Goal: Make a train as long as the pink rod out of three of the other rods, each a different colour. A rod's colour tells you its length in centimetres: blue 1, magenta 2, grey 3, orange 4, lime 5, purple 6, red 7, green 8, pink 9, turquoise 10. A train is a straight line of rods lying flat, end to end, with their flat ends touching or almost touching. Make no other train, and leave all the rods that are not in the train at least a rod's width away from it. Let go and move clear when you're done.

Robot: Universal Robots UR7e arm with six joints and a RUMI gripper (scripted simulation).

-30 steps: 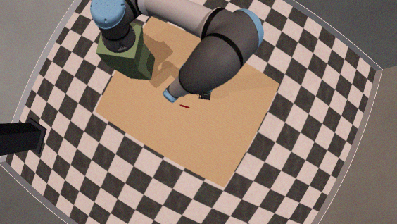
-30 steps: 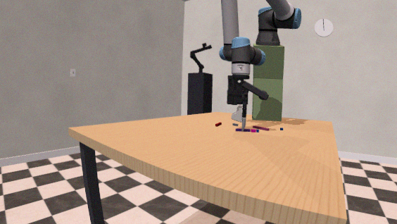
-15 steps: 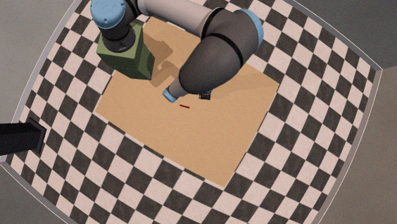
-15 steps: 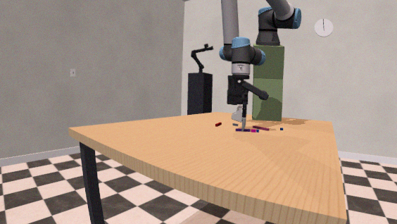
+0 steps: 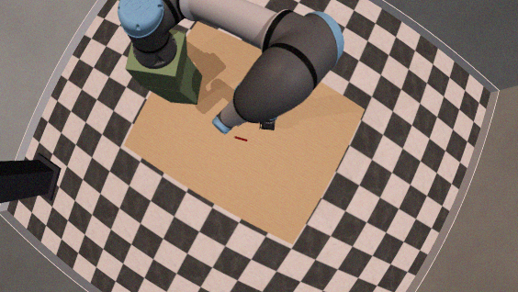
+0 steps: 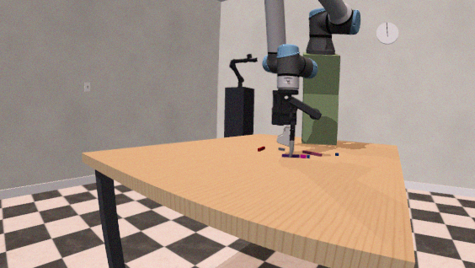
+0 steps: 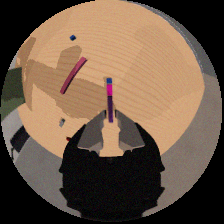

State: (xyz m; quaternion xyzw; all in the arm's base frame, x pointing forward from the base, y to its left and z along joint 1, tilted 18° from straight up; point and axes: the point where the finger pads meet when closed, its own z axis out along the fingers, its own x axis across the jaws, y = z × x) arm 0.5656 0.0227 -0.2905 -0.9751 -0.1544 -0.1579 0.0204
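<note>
A purple rod (image 7: pixel 110 104) (image 6: pixel 285 156), a magenta rod (image 7: pixel 109 90) (image 6: pixel 303 156) and a blue rod (image 7: pixel 109 80) (image 6: pixel 308 157) lie in one straight line, end to end, with no gap that I can see. My gripper (image 7: pixel 110 110) (image 6: pixel 291 155) is slightly open around the purple rod, its fingertips low on either side. The pink rod (image 7: pixel 73 75) (image 6: pixel 312 152) lies apart, towards the green pedestal. In the top view the arm hides the line and the fingertips.
Another blue rod (image 7: pixel 73 37) (image 6: pixel 337 154) lies beyond the pink one. A grey rod (image 7: pixel 62 122) (image 6: pixel 281 148) and a red rod (image 5: pixel 241 139) (image 6: pixel 261 148) (image 7: pixel 69 139) lie off to the side. The green pedestal (image 5: pixel 161 83) (image 6: pixel 320 114) stands by the table (image 5: pixel 275 197) (image 6: pixel 210 177).
</note>
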